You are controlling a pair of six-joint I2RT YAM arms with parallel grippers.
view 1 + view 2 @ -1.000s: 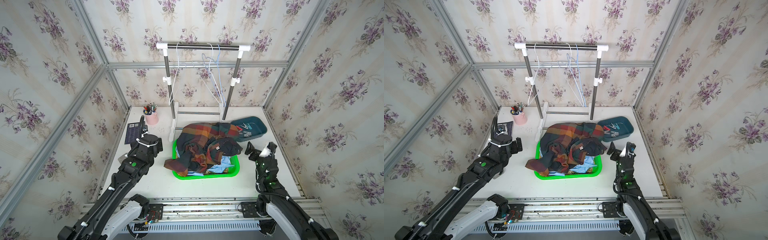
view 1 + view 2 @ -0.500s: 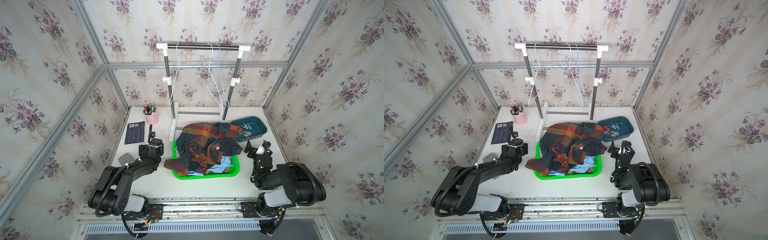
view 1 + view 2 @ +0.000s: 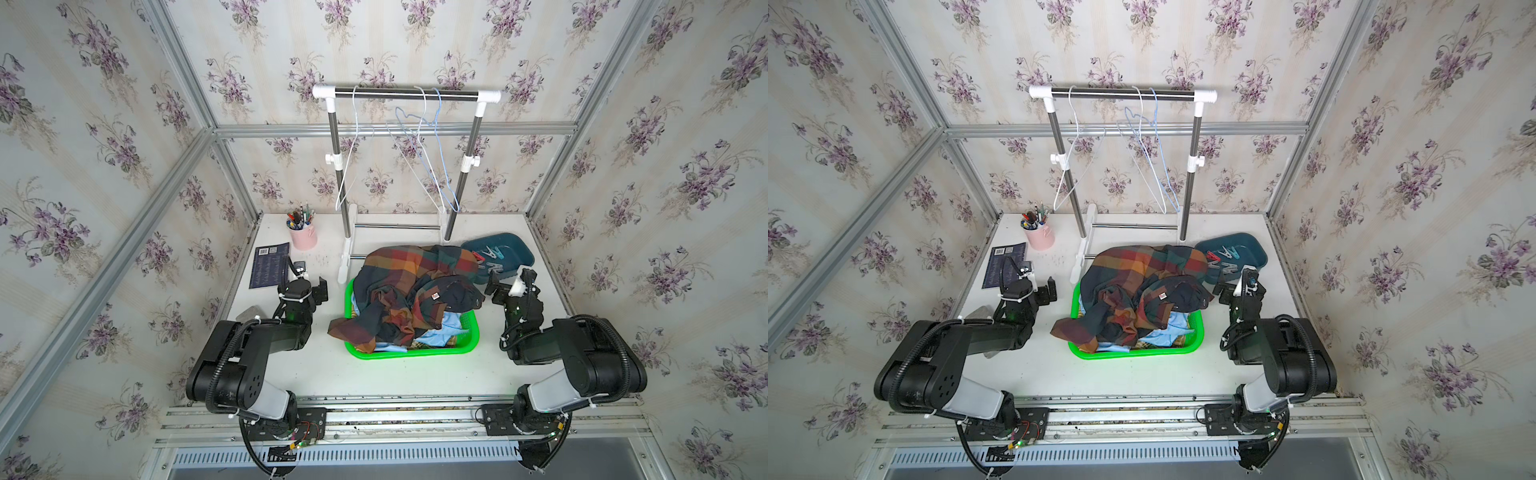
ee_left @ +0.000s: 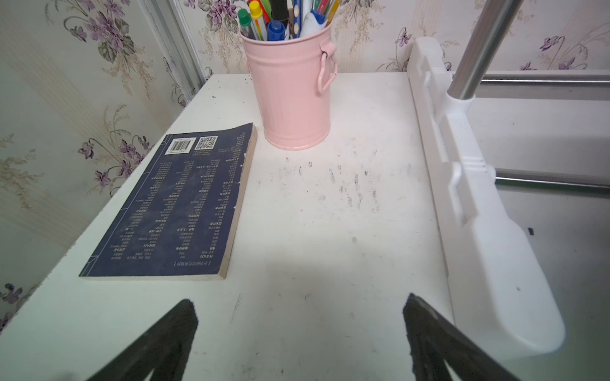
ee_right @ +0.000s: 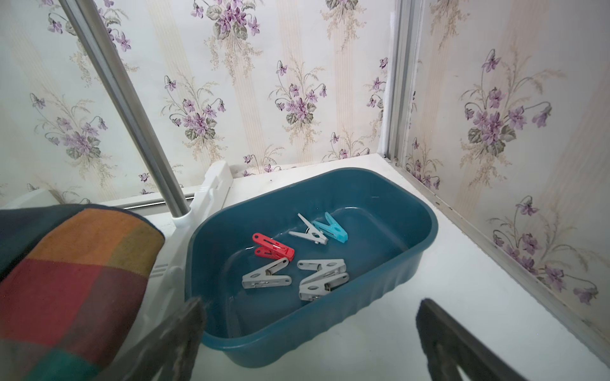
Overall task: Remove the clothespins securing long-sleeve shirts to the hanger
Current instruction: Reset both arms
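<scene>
At the near edge of the counter (image 4: 330, 231) both arms are seen folded low, one on each side. The left hand (image 4: 298, 308) is spread open over bare counter with nothing between its fingers, and the right hand (image 5: 310, 306) is likewise spread and empty, pointed toward the far right corner. Between them, in the middle, the shirts (image 3: 399, 286) are heaped in a green basket (image 3: 407, 354), none on a hanger. A dark plaid one lies on top with a sleeve spilled over the left rim, and a light blue one (image 3: 451, 328) shows underneath. Just beyond the basket on the right, six clothespins (image 5: 321, 265) are gathered loose in a blue tub (image 5: 425, 231): a red one (image 5: 273, 248), a light blue one (image 5: 335, 229) and four grey. Farther left, a dark book (image 4: 178, 204) and a pink cup (image 4: 290, 99) of pens are left alone. At the far side, three bare wire hangers (image 3: 435, 112) are hung on the rack (image 3: 407, 93), and no clip can be made out on them. The removal is therefore judged finished, with the arms parked. No further grasp seems called for; at most, the hangers could be checked for an overlooked clip.
</scene>
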